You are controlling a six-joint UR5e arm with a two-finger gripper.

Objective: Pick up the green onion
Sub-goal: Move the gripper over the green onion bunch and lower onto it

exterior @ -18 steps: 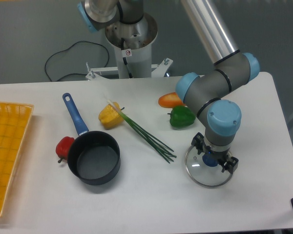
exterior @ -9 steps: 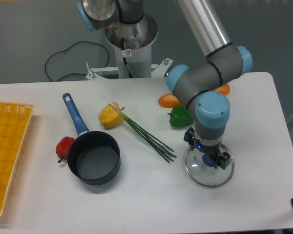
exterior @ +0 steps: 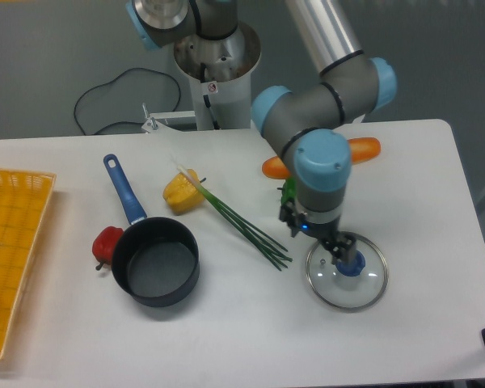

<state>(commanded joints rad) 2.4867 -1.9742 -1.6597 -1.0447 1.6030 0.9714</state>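
Now the jaws point(exterior: 314, 229) hang under the blue wrist, over the bench point(exterior: 436, 323) at the left rim of the glass lid point(exterior: 347, 279). A second ago they sat right above the lid's blue knob; the arm has since swung leftward, toward the green onion point(exterior: 241, 224), so the approach looks under way. The jaws stand wide open; nothing seems to be held. The green onion lies flat on the bench just left of the jaws, its pale end touching the yellow pepper point(exterior: 182, 191), its dark tips pointing at the lid. A black pot point(exterior: 156, 262) sits farther left.
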